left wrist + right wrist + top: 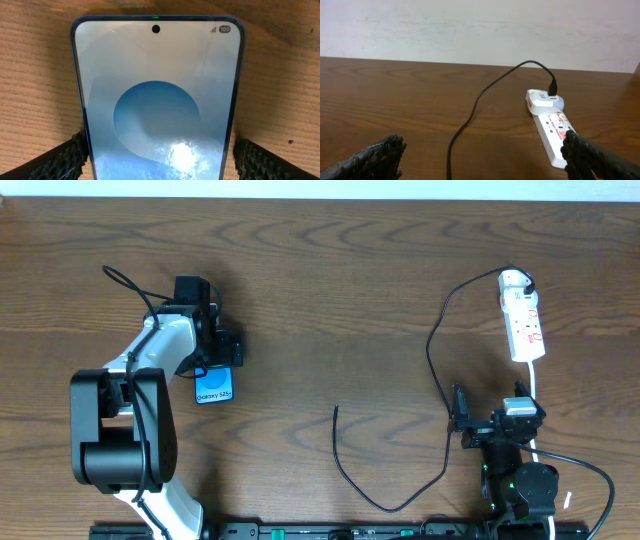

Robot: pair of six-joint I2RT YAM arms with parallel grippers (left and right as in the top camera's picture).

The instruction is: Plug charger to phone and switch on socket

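Note:
The phone [214,388] lies flat on the wooden table at the left, its blue screen lit, and it fills the left wrist view [157,100]. My left gripper [215,370] [159,162] stands open astride its middle, one finger on each side and a gap showing at the right finger [260,160]. The black charger [385,505] [475,105] runs from the socket [522,315] [552,132] in a long loop. Its free plug tip [336,409] rests mid-table, far from the phone. My right gripper [492,420] [482,162] hovers open and empty just short of the socket.
The charger's other end sits in a white adapter [515,278] [545,100] at the socket's far end. The socket's white cord [537,385] passes under the right arm towards the front edge. A pale wall [470,30] rises behind the table.

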